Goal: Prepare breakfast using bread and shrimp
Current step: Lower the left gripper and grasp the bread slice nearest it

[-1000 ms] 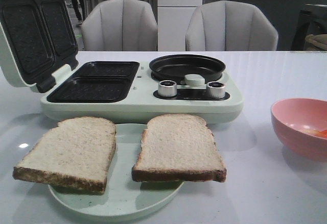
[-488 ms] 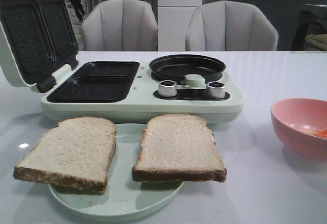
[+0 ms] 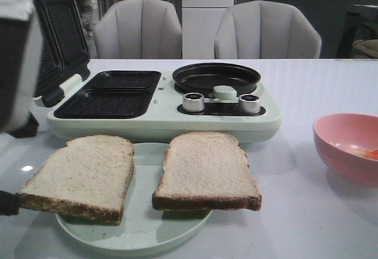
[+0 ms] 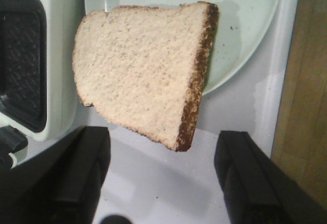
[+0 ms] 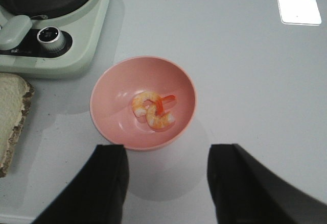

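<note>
Two bread slices lie on a pale green plate (image 3: 142,229): the left slice (image 3: 80,173) and the right slice (image 3: 204,167). My left arm (image 3: 16,58) shows blurred at the left edge of the front view. My left gripper (image 4: 161,157) is open and empty, hovering just short of the left slice's (image 4: 143,71) near corner, which overhangs the plate (image 4: 245,30). Shrimp (image 5: 153,109) lie in a pink bowl (image 5: 112,112). My right gripper (image 5: 166,178) is open and empty above the table, just short of the bowl's rim. It is out of the front view.
A pale green breakfast maker (image 3: 165,120) stands behind the plate, with its lid (image 3: 59,29) raised, two dark sandwich wells (image 3: 109,94), a round pan (image 3: 215,77) and two knobs. The pink bowl (image 3: 348,147) sits at the right. Two chairs stand beyond the table.
My left arm has come into the front view at the left edge, next to the left slice. The bread, plate and bowl have not moved.
</note>
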Action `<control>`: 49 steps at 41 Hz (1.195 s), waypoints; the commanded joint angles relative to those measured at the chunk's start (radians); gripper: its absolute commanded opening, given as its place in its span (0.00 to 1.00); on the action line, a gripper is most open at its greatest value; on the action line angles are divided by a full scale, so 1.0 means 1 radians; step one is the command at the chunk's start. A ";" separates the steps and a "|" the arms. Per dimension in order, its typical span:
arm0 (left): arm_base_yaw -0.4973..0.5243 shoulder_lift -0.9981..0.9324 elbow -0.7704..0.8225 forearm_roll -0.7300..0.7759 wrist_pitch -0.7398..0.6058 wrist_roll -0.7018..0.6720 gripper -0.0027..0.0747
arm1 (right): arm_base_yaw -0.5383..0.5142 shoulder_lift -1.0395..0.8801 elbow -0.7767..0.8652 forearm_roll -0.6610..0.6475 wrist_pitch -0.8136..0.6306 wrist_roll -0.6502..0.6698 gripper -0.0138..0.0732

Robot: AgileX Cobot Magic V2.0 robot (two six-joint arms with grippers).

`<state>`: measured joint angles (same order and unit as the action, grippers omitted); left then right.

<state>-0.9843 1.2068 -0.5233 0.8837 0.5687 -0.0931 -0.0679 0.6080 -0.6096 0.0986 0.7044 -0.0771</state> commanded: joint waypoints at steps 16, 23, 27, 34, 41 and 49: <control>-0.014 0.280 -0.025 0.502 0.073 -0.462 0.65 | 0.000 0.008 -0.034 0.002 -0.067 -0.009 0.70; 0.001 0.350 -0.025 0.548 0.080 -0.471 0.65 | 0.000 0.008 -0.034 0.002 -0.067 -0.009 0.70; 0.019 0.376 -0.025 0.565 0.080 -0.512 0.64 | 0.000 0.008 -0.034 0.002 -0.067 -0.009 0.70; 0.024 0.385 -0.025 0.603 0.084 -0.592 0.51 | 0.000 0.008 -0.034 0.002 -0.067 -0.009 0.70; 0.024 0.385 -0.025 0.596 0.120 -0.592 0.34 | 0.000 0.008 -0.034 0.002 -0.067 -0.009 0.70; 0.021 0.369 -0.025 0.588 0.149 -0.592 0.19 | 0.000 0.008 -0.034 0.002 -0.067 -0.009 0.70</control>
<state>-0.9606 1.6155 -0.5336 1.4657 0.6634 -0.6694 -0.0679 0.6080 -0.6096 0.0986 0.7044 -0.0771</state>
